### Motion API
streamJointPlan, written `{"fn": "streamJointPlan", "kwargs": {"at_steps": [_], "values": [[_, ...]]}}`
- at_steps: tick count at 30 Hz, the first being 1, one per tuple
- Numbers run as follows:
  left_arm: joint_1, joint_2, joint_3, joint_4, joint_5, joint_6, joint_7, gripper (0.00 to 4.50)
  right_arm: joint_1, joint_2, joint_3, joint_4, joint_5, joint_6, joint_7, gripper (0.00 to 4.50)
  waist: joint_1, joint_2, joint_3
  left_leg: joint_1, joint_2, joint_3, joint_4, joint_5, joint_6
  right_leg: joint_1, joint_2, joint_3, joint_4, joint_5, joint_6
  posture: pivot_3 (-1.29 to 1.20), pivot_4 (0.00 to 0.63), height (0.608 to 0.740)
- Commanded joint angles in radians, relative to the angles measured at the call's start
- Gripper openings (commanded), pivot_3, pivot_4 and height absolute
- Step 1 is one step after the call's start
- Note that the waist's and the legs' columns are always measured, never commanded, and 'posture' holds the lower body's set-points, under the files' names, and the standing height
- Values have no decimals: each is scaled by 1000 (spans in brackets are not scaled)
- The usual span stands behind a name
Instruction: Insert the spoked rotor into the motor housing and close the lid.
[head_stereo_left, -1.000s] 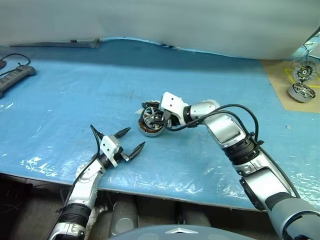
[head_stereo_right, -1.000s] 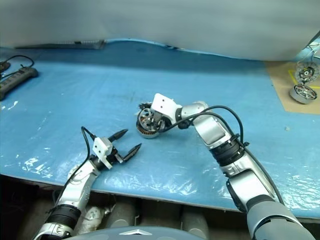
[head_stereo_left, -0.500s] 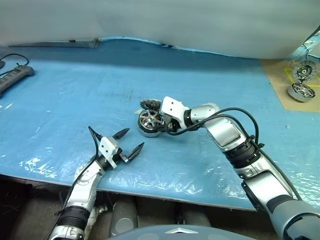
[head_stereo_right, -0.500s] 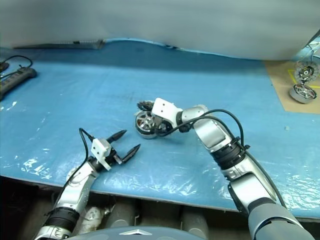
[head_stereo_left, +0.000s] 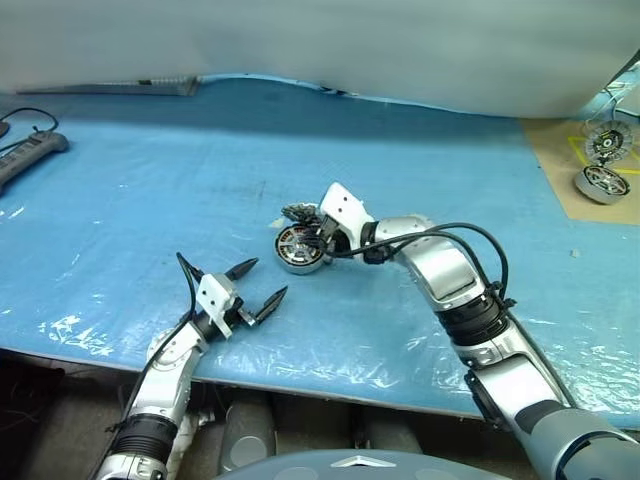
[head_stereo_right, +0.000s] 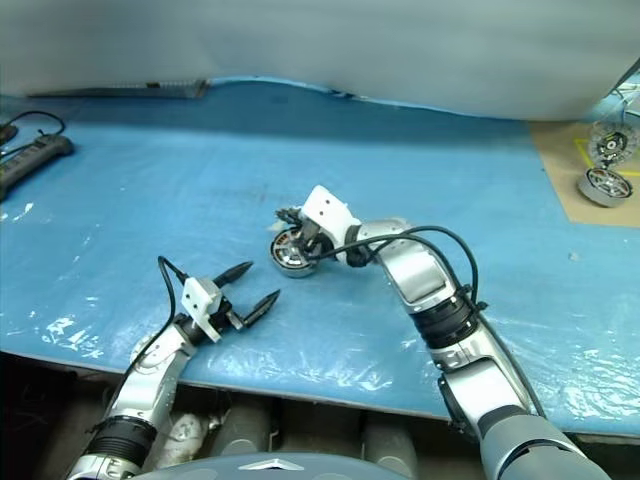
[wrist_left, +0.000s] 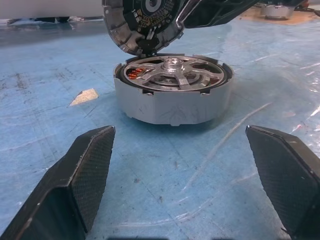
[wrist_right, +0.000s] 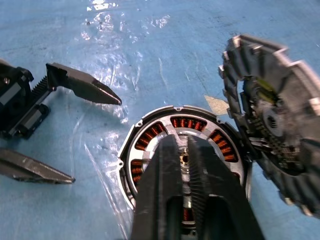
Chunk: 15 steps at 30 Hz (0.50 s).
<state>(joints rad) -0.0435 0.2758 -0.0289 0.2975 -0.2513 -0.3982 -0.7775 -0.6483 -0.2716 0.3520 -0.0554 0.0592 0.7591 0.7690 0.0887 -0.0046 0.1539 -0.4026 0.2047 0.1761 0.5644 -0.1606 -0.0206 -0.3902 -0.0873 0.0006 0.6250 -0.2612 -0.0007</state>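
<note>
The motor housing (wrist_left: 172, 92) is seen on the blue desk (head_stereo_left: 150, 170), just ahead of the wide-open left jaws (head_stereo_left: 252, 285), with the spoked rotor (wrist_left: 175, 74) already seated inside its ring of copper coils. The right jaws (wrist_right: 184, 165) are pressed shut and empty, poised directly above the rotor's hub. The lid (wrist_right: 272, 117) is propped tilted on edge, touching the housing's rim just beside the right jaws. The lid is judged rigid, metallic and slippery, with sharp fins; a hold across its toothed edge is advised, as it could topple easily.
</note>
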Motion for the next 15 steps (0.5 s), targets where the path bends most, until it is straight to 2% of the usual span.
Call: {"fn": "streamJointPlan", "kwargs": {"at_steps": [1, 11, 15], "values": [[4, 12, 13, 23, -2, -11, -9, 4500, 26, 28, -19, -4, 15, -33, -42, 19, 0, 0, 0, 0, 0, 0, 0, 0, 0, 0, 0, 0, 0, 0, 0, 0, 150, 740], [-11, 14, 17, 57, -5, -25, -24, 4500, 94, 99, -22, 164, -8, -133, -145, 19, -3, 1, -1, 1, 0, 0, 0, 0, 0, 1, 0, 0, 0, 0, 0, 0, 150, 740], [-17, 13, 17, 72, -7, -32, -32, 4500, 109, 102, -38, 138, 21, -112, -138, 19, -7, 1, -1, 7, 0, 0, -1, 0, 0, 5, 0, 1, 0, -2, -4, 0, 150, 740]]}}
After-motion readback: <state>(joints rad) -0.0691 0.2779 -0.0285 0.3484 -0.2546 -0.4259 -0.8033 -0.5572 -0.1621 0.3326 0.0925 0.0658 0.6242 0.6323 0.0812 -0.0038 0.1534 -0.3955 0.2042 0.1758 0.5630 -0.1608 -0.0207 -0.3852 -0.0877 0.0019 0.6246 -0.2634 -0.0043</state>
